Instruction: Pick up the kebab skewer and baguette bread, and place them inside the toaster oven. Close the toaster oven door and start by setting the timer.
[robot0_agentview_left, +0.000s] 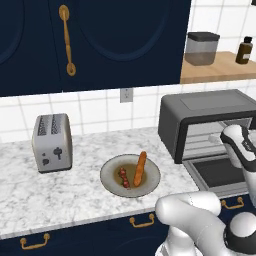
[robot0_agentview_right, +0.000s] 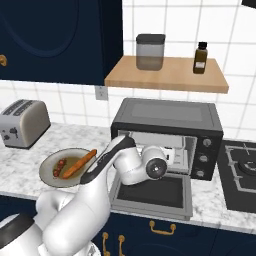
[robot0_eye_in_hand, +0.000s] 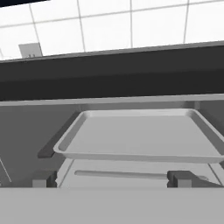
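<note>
Little of the task looks done so far. The slender orange-brown baguette bread (robot0_agentview_left: 140, 169) and the short kebab skewer (robot0_agentview_left: 123, 178) threaded with dark red and brown chunks both lie side by side on the round grey plate (robot0_agentview_left: 112, 168) at the lower middle of the left base view, well apart from the large dark grey toaster oven (robot0_agentview_left: 200, 111) at the right. The toaster oven door (robot0_agentview_right: 155, 192), a wide dark grey panel with a dark window, hangs folded down flat at the lower middle of the right base view. The two-finger gripper (robot0_eye_in_hand: 114, 178) faces into the oven mouth, where a pale grey metal tray (robot0_eye_in_hand: 140, 135) sits bare in the middle of the hand view; its dark finger tips stand far apart at the bottom of that view with nothing between them. Still to do, by my reading: fetch both foods, set them inside, shut the door, and turn the timer knob (robot0_agentview_right: 204, 142) on the oven's right side.
</note>
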